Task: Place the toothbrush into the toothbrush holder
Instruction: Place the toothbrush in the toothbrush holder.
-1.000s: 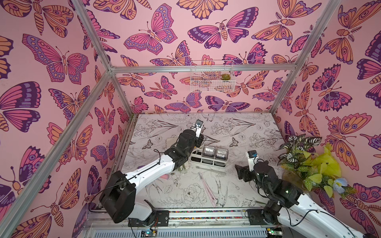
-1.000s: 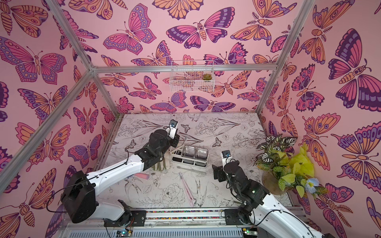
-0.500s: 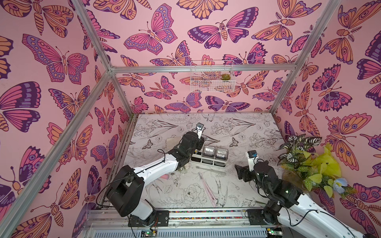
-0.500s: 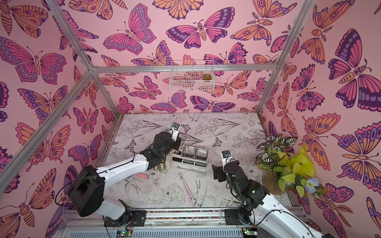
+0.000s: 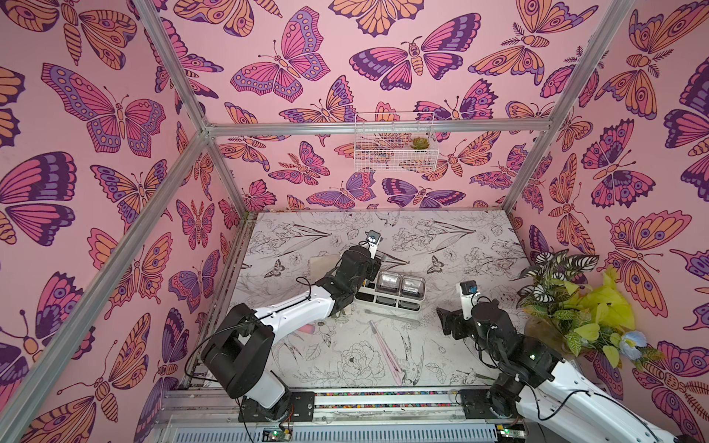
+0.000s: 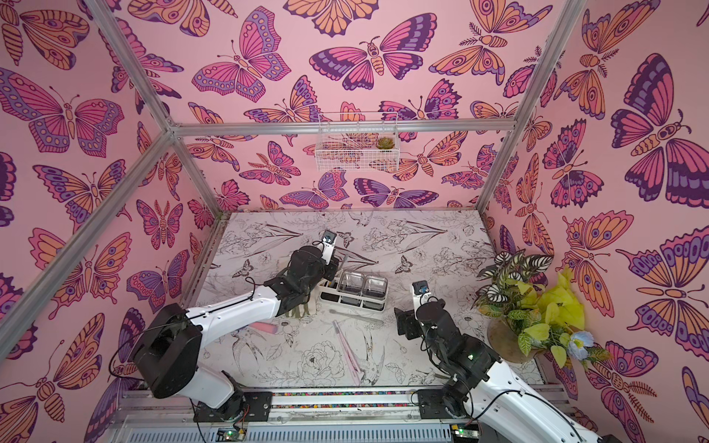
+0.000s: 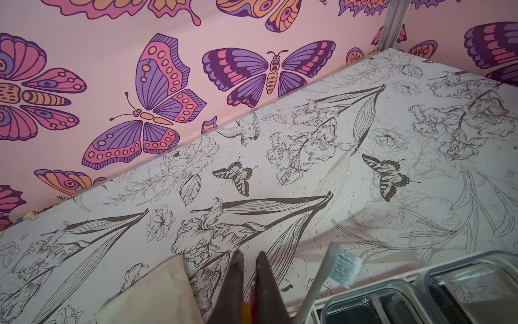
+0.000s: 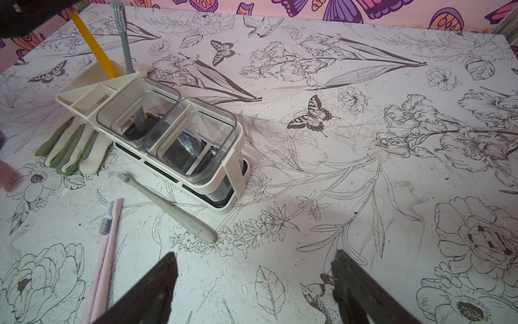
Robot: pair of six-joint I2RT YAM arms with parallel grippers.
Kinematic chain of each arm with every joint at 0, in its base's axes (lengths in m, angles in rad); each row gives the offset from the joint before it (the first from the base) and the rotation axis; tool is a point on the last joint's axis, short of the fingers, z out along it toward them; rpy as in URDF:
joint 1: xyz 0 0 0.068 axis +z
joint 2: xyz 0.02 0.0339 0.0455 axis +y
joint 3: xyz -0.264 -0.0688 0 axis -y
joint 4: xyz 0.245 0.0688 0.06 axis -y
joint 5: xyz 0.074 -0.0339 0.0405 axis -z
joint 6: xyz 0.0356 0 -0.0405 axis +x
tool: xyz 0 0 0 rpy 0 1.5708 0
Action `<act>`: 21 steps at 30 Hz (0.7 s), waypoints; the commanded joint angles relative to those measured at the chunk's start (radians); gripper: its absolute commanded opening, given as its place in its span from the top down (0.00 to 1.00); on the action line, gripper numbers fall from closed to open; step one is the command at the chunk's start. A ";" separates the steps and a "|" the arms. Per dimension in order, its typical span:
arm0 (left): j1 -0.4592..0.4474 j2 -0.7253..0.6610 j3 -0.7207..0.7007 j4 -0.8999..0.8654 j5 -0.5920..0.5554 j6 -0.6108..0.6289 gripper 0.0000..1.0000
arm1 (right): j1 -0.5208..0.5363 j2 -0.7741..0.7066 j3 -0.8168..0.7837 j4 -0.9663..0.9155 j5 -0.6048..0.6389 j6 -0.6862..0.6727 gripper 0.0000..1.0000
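Over the slotted end of the holder (image 8: 234,172), the left hand (image 7: 250,254) is clenched on the yellow brush (image 8: 92,46). The brush slants down from the hand, and its lower end passes behind the rim into the slotted compartment, just beside a grey brush (image 8: 124,45) already standing there.

Over the last second the left arm has folded lower and leaned further in, while the hand has stayed at the same end of the holder. That looks like the brush being fed down into its slot, so this placement seems nearly done. What likely remains is to let go and lift clear without dragging the brush back out.

The right hand (image 8: 254,254) has not moved; it hangs released, jaws spread, over the bench (image 8: 364,196), well apart from the holder. A loose brush (image 8: 168,209) and two pink brushes (image 8: 108,244) lie on the bench in front of it.
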 commanded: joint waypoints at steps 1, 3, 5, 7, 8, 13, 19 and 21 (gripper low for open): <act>0.006 0.015 -0.019 0.027 -0.010 -0.016 1.00 | -0.009 -0.002 -0.009 0.017 -0.008 0.005 0.12; 0.006 0.017 -0.020 0.028 -0.010 -0.017 1.00 | -0.011 -0.003 -0.011 0.018 -0.010 0.006 0.12; 0.006 0.021 -0.022 0.028 -0.010 -0.019 1.00 | -0.014 -0.002 -0.013 0.020 -0.014 0.008 0.12; 0.006 0.021 -0.029 0.028 -0.011 -0.019 1.00 | -0.016 0.000 -0.014 0.022 -0.017 0.010 0.12; 0.006 0.022 -0.032 0.028 -0.012 -0.020 1.00 | -0.018 0.001 -0.015 0.024 -0.018 0.011 0.12; 0.006 0.031 -0.037 0.031 -0.012 -0.028 1.00 | -0.027 0.006 -0.014 0.024 -0.028 0.011 0.12; 0.006 0.035 -0.043 0.031 -0.006 -0.042 1.00 | -0.032 0.000 -0.018 0.024 -0.035 0.013 0.12; 0.006 0.034 -0.045 0.031 -0.015 -0.045 1.00 | -0.036 0.000 -0.021 0.026 -0.035 0.019 0.12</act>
